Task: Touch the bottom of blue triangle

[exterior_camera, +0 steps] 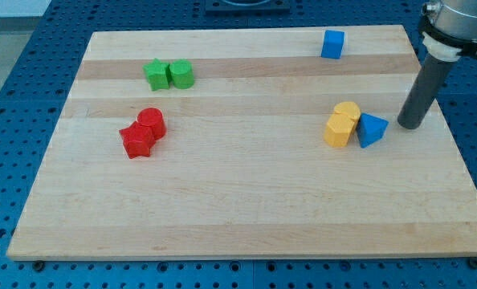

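Note:
The blue triangle (372, 129) lies on the wooden board (246, 201) at the view's right, touching two yellow blocks (342, 124) on its left side. My dark rod comes down from the upper right, and my tip (409, 126) rests on the board just right of the blue triangle, a small gap apart, level with its upper part. The triangle's lowest corner points to the view's bottom.
A blue cube (332, 44) sits near the board's top edge. A green star-like block (156, 75) and a green rounded block (181, 75) touch at the upper left. A red cylinder (152, 123) and a red star-like block (136, 141) touch at the left.

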